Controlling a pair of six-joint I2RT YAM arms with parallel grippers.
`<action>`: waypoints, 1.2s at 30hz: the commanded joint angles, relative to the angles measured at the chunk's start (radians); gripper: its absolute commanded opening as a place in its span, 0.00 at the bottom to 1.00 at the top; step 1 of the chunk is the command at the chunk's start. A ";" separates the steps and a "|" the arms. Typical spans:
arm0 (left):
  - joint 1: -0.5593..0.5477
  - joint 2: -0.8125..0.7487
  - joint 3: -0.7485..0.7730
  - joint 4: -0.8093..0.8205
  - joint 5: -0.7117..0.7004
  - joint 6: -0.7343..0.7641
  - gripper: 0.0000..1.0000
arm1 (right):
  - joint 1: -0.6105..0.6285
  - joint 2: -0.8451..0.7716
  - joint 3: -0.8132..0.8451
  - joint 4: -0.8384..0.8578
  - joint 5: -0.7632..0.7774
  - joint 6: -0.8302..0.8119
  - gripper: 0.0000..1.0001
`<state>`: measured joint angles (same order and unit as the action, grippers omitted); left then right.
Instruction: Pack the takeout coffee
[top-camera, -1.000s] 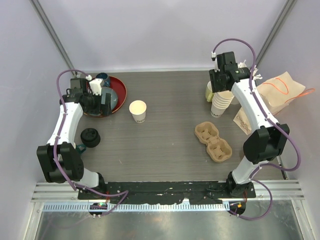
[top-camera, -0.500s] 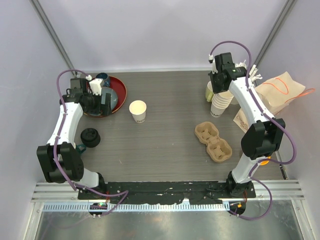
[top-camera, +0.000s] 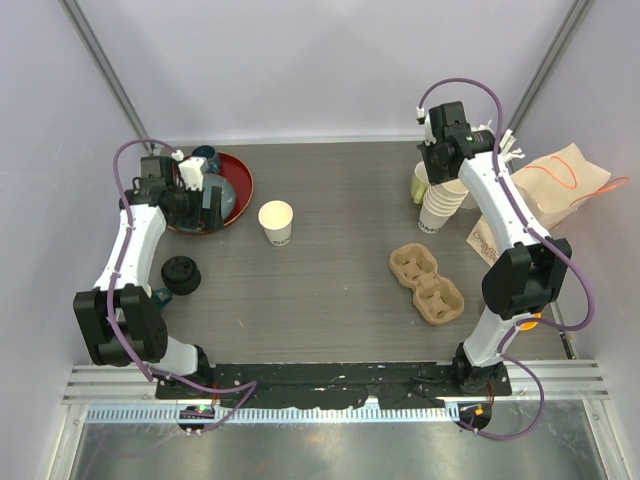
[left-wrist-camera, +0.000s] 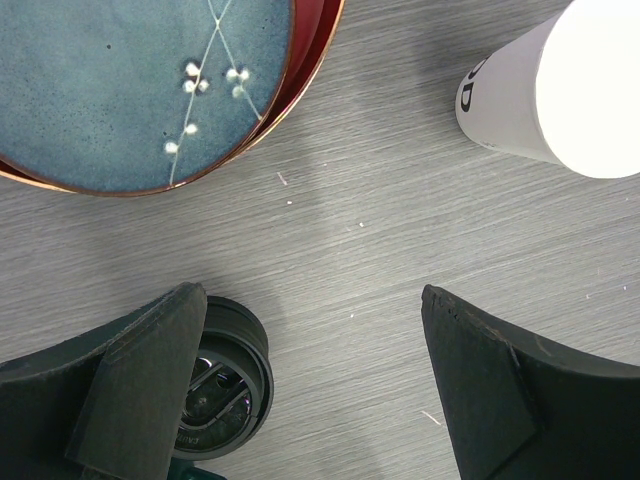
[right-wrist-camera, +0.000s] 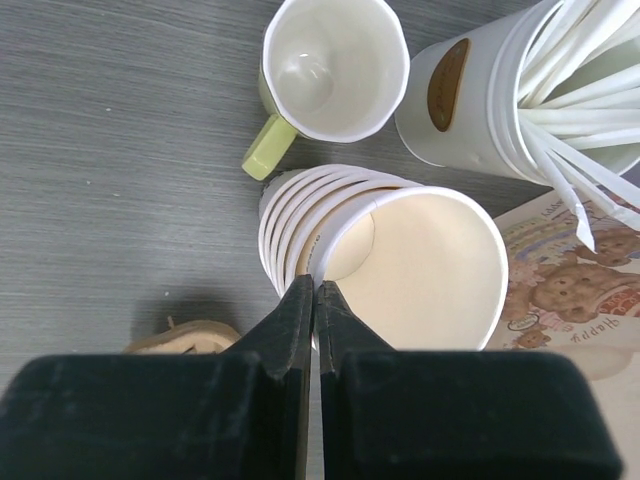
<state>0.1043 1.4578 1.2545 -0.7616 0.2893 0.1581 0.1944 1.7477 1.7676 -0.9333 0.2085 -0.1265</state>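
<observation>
Grey wood-grain tabletop (top-camera: 340, 320); right gripper (right-wrist-camera: 316, 288) pinched on the thin rim of topmost nested paper cup (right-wrist-camera: 420, 260), upper right; left gripper (left-wrist-camera: 310, 300) spread wide, empty, above round black lid (left-wrist-camera: 228, 380).

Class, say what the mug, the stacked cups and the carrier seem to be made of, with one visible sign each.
Mug: likely glazed ceramic; glossy white inside, thick green handle.
Stacked cups: paper, matte cream; thin rolled rims nested closely.
Carrier: probably moulded pulp; dull tan, with rounded pressed wells.
</observation>
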 joint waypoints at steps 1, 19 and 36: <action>0.002 -0.019 0.006 -0.004 0.022 0.004 0.93 | 0.026 -0.051 0.020 -0.001 0.083 -0.065 0.01; 0.000 -0.017 0.037 -0.036 0.034 0.017 0.94 | 0.259 -0.151 0.231 0.017 0.132 -0.341 0.01; 0.003 0.029 0.103 -0.081 -0.061 0.024 0.95 | 0.491 0.045 -0.120 0.458 -0.310 -0.525 0.01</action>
<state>0.1043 1.4651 1.3216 -0.8295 0.2596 0.1699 0.6773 1.7359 1.6440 -0.5747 -0.0570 -0.5987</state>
